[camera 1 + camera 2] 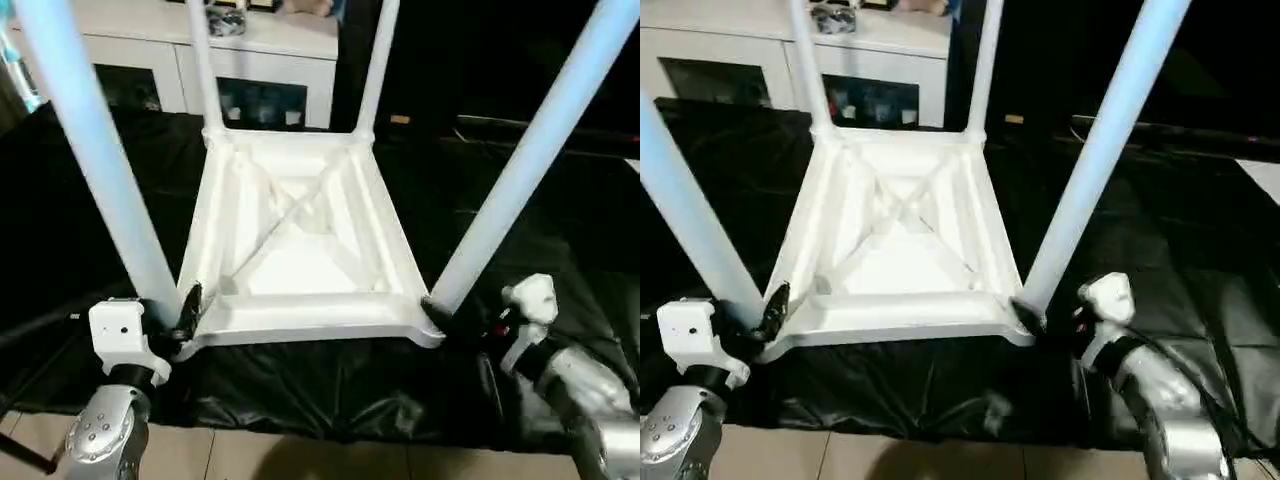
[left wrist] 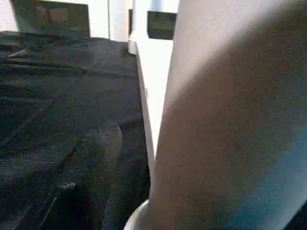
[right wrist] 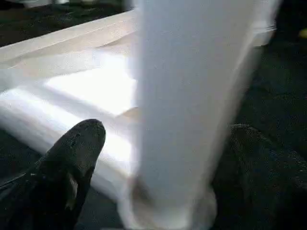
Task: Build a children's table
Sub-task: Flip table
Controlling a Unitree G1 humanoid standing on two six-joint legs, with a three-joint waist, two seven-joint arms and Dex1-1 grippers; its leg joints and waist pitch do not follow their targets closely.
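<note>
The tabletop (image 1: 300, 250) lies inverted on the black-draped work table (image 1: 90, 210), four legs socketed upright. The near-left leg (image 1: 95, 150) is bracketed by the left gripper (image 1: 182, 318), the near-right leg (image 1: 530, 160) by the right gripper (image 3: 158, 158), both spread, nothing clenched. Each leg should be pressed straight down.

My silver forearms with small round screws, white boxy wrist housing (image 1: 122, 330) with one dark dot, black fingers (image 3: 72, 158), red detail and black cable by my right wrist (image 1: 1110, 320)

The white children's table (image 1: 300, 250) lies upside down mid-frame on black cloth, ribbed underside up, four tapered legs (image 1: 95, 150) standing in its corner sockets.
</note>
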